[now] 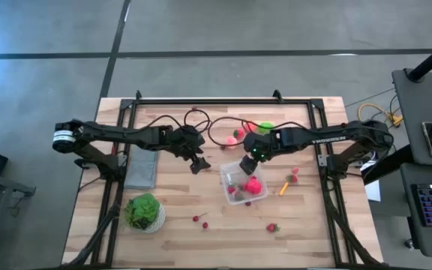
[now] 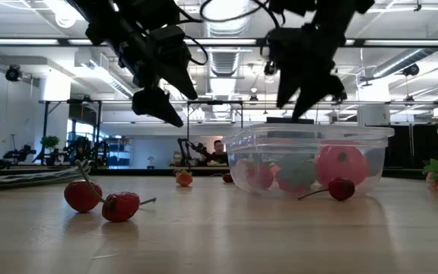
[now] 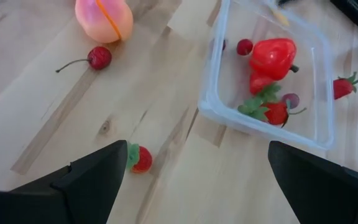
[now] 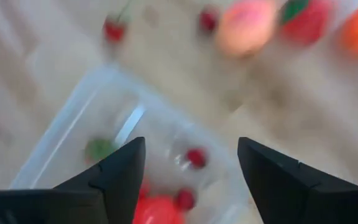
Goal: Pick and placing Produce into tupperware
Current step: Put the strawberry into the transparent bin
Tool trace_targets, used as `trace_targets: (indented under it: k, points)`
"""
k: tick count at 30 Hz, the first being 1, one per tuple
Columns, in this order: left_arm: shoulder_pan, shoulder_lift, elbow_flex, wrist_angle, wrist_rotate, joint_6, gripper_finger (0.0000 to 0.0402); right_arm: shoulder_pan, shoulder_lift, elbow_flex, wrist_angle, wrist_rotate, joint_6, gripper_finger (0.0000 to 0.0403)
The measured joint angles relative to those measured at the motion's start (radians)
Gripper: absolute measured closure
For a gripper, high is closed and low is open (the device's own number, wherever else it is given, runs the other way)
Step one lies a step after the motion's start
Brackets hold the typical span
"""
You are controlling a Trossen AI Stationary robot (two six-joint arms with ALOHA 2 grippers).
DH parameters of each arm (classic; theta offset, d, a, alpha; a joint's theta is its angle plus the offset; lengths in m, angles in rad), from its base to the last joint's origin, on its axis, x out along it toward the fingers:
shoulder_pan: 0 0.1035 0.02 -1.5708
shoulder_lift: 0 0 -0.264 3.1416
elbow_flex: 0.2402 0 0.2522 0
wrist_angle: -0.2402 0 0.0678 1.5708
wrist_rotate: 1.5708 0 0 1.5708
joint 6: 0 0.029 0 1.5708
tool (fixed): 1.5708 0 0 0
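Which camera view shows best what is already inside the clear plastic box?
The left wrist view: the clear box lies sharp and unobstructed, with a red pepper, strawberries and small berries inside. The high view shows it small, partly under the right arm. The low view sees through its wall. The right wrist view is blurred.

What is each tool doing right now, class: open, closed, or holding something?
Left tool: open, empty, beside the tupperware.
Right tool: open, empty, above the tupperware.
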State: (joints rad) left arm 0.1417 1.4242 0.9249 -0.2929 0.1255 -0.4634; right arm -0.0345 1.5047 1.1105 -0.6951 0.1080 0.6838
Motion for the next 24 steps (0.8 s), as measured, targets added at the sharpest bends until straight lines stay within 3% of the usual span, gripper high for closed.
trace_targets:
  k: [4,10,17,24]
  points:
    - [0.000,-0.003,-0.001,-0.021,0.000,0.097,0.0027,0.000,-0.029,0.098,-0.094,0.178,-0.020,0.0138]
    - [0.008,-0.004,-0.001,-0.020,-0.045,0.488,0.0027,-0.013,-0.066,0.234,-0.209,0.282,-0.112,0.0129]
    - [0.009,0.064,-0.001,-0.040,-0.084,0.451,0.0027,-0.050,-0.077,0.372,-0.467,0.432,-0.019,0.0134]
    - [-0.022,0.162,-0.002,-0.051,-0.079,0.656,0.0052,-0.064,-0.111,0.387,-0.584,0.473,0.007,0.0141]
